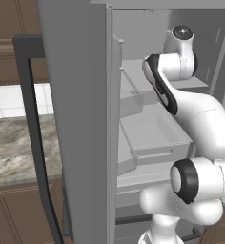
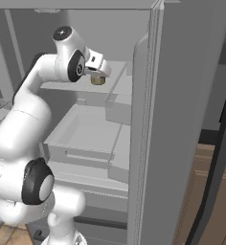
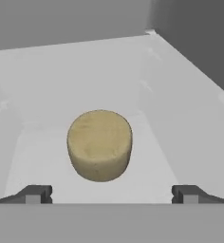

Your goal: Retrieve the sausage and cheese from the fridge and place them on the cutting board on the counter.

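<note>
Inside the open fridge (image 2: 182, 95), the end effector (image 3: 111, 194) hovers with its jaws wide apart just before the cheese (image 3: 99, 144) on a pale shelf (image 3: 61, 80).

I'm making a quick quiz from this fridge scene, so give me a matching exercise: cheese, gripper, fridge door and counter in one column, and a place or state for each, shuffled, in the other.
Column one:
1. cheese
2. gripper
3. fridge door
4. counter

Column two:
A. swung open
B. marbled stone, beside the fridge
C. sitting on a pale fridge shelf
D. jaws wide open, holding nothing

Pairs: 1-C, 2-D, 3-A, 4-B
</note>
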{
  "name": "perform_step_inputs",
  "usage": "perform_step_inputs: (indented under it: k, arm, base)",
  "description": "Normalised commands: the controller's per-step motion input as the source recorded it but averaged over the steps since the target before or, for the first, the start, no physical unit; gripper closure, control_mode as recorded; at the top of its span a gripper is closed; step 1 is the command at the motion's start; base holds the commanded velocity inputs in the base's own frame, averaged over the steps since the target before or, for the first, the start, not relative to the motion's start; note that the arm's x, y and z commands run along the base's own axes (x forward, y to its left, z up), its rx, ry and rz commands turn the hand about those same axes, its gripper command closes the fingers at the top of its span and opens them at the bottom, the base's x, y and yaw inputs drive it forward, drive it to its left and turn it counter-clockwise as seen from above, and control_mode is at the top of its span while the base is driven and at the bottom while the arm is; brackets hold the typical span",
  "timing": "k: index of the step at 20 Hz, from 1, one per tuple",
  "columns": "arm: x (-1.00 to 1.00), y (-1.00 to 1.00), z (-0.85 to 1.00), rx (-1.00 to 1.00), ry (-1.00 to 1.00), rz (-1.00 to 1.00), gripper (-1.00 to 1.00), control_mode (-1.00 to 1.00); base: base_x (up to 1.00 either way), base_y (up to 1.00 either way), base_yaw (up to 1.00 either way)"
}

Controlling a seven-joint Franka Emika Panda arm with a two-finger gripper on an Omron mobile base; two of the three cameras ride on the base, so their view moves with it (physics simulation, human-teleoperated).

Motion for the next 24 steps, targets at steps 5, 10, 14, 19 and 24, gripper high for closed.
perform_step_inputs:
  k: [5, 10, 14, 19, 24]
  arm:
    - [0.72, 0.00, -0.33, 0.00, 0.00, 0.00, -1.00, -1.00]
    - [0.44, 0.00, -0.14, 0.00, 0.00, 0.00, -1.00, -1.00]
    - [-0.02, 0.00, -0.23, 0.00, 0.00, 0.00, -1.00, -1.00]
    - [-0.06, 0.00, -0.38, 0.00, 0.00, 0.00, 1.00, -1.00]
    - [0.00, 0.00, -0.18, 0.00, 0.00, 0.00, 1.00, -1.00]
  base:
    - [0.00, 0.00, 0.00]
    - [0.00, 0.00, 0.00]
    - [0.00, 0.00, 0.00]
    - [0.00, 0.00, 0.00]
    - [0.00, 0.00, 0.00]
